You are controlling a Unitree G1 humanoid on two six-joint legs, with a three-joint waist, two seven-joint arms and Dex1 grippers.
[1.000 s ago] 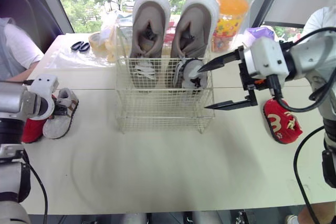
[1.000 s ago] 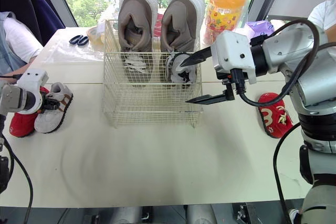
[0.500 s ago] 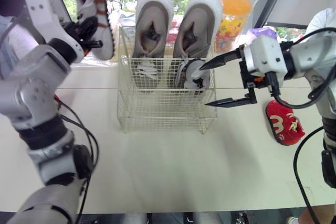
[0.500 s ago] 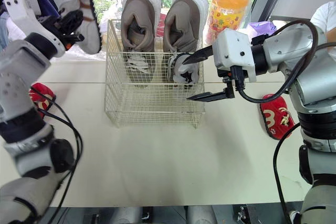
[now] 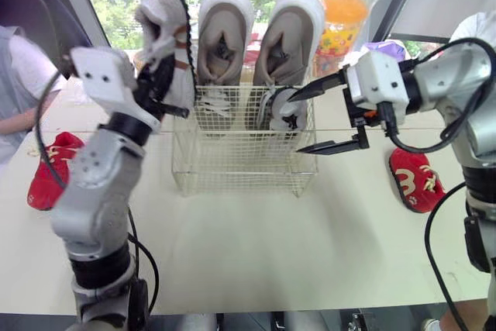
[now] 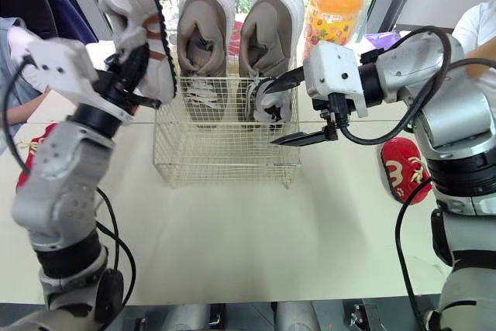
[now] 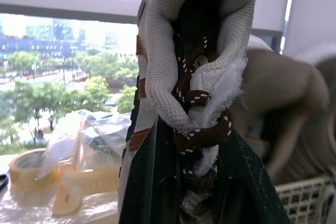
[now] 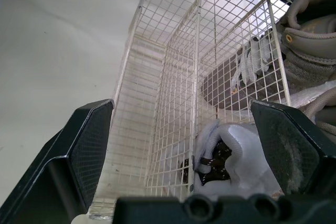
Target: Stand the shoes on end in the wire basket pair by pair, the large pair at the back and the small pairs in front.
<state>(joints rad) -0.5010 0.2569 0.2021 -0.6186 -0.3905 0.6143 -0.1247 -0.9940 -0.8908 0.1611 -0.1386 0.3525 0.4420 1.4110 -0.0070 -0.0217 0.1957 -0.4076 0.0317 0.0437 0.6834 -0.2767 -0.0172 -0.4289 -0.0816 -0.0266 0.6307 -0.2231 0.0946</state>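
Note:
A white wire basket (image 5: 240, 162) stands mid-table. Two large grey shoes (image 5: 225, 32) (image 5: 291, 36) stand on end along its back. One small grey shoe (image 5: 283, 110) stands in its front right part, seen between the right fingers in the right wrist view (image 8: 231, 148). My left gripper (image 5: 160, 87) is shut on a second small grey shoe with brown laces (image 5: 167, 40), held upright in the air above the basket's left rim. My right gripper (image 5: 298, 122) hangs open at the basket's right side, its upper finger over the rim, nothing between its fingers. Red small shoes lie left (image 5: 50, 180) and right (image 5: 416, 181).
Behind the basket stands an orange container in a plastic bag (image 5: 341, 21), with tape rolls and bags (image 7: 31, 169) at the back left. A person sits at the left table edge (image 5: 19, 75); a sleeve (image 5: 474, 27) shows at the far right.
My left arm has lifted the small grey shoe from the table's left side and swung it right, up to the basket's left rim. The right gripper has stayed open, shifting slightly left.

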